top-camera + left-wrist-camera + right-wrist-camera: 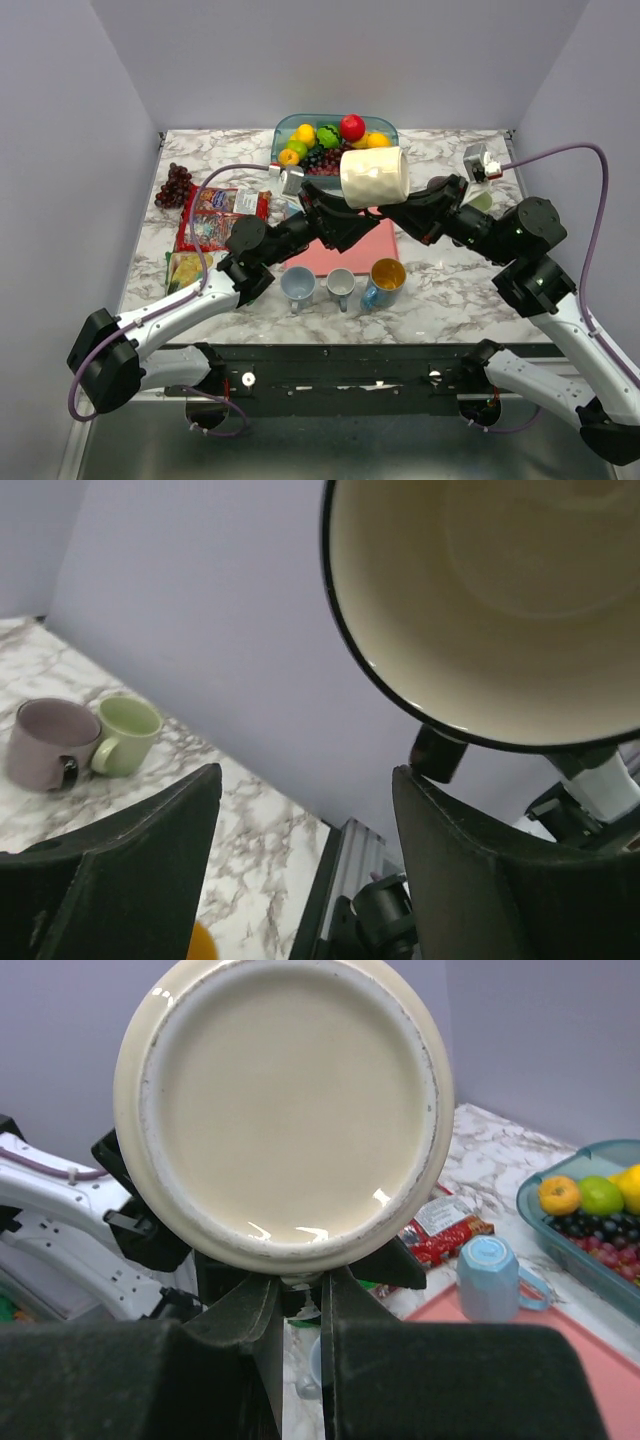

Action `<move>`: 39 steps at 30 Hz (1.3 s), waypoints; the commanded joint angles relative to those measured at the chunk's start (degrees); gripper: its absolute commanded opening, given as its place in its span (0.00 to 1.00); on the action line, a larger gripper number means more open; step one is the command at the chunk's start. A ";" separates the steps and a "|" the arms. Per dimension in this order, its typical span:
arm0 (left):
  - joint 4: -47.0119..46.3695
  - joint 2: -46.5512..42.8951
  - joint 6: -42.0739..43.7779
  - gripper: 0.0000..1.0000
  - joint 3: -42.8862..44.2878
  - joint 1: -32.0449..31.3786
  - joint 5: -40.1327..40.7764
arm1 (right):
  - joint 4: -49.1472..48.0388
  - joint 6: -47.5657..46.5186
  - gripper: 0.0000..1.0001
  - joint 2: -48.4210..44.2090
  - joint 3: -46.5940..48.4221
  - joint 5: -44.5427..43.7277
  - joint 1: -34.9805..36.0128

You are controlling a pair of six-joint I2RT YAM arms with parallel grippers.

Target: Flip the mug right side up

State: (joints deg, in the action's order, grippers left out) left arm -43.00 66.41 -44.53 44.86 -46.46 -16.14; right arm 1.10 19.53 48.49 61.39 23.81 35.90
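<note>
Cream mug sideways in air; R gripper nearly closed, prob. on handle; L gripper wide open, empty. Risk: pinch slips, mug drops onto cups at 6 o'clock.

Both arms are bolted to a black mounting rail that carries two small pale round fittings. On the rail's left part, the left arm has light grey shells on its long links and bulky, rounded black joints. The right arm, on the rail's other part, is built alike.

A purple cable loops along the left arm, and a second purple cable arcs over the right one. Farthest from the rail sit two silver-grey camera blocks, the left camera block and the right camera block.

The left hand and the right hand have broad, wedge-shaped black fingers with a matte, finely grained surface.
</note>
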 commanded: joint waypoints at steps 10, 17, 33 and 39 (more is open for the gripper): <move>-14.30 0.47 0.50 0.82 -0.47 -6.01 -4.96 | -5.76 2.53 0.01 -4.63 -1.53 1.41 -0.13; -16.76 0.21 0.24 0.61 -1.44 -6.19 -1.27 | -5.67 4.20 0.01 -5.51 -1.80 5.01 -0.13; -21.68 3.63 -2.84 0.44 -0.48 -6.45 0.58 | -8.57 9.73 0.01 -5.95 -5.04 7.91 -0.13; -22.39 4.69 -2.93 0.39 -0.12 -6.54 2.43 | -10.15 11.14 0.01 -5.77 -6.01 8.35 -0.13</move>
State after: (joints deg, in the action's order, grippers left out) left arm -63.13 70.41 -47.53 43.31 -52.75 -17.37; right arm -3.42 28.10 43.59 55.57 29.23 35.16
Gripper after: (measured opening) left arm 0.405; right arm 0.192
